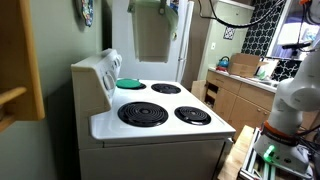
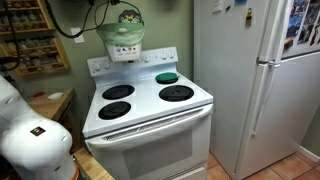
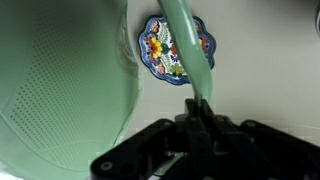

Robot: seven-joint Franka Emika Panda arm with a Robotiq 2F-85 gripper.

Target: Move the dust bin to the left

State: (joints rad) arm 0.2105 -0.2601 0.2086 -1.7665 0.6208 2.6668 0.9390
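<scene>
The dust bin (image 1: 152,38) is a pale grey-green tapered bin with a light green rim. It hangs in the air above the back of the white stove (image 1: 160,128) in both exterior views and also shows in an exterior view (image 2: 122,42). My gripper (image 1: 166,6) is at the bin's raised handle. In the wrist view the jaws (image 3: 197,108) are shut on the thin green handle (image 3: 185,45), with the bin's body (image 3: 60,85) to the left.
A flat teal dish (image 1: 129,83) lies on the back burner (image 2: 166,77). A colourful wall plate (image 3: 158,48) hangs behind the stove. A refrigerator (image 2: 260,80) stands beside the stove. A counter with a kettle (image 1: 223,64) is further off.
</scene>
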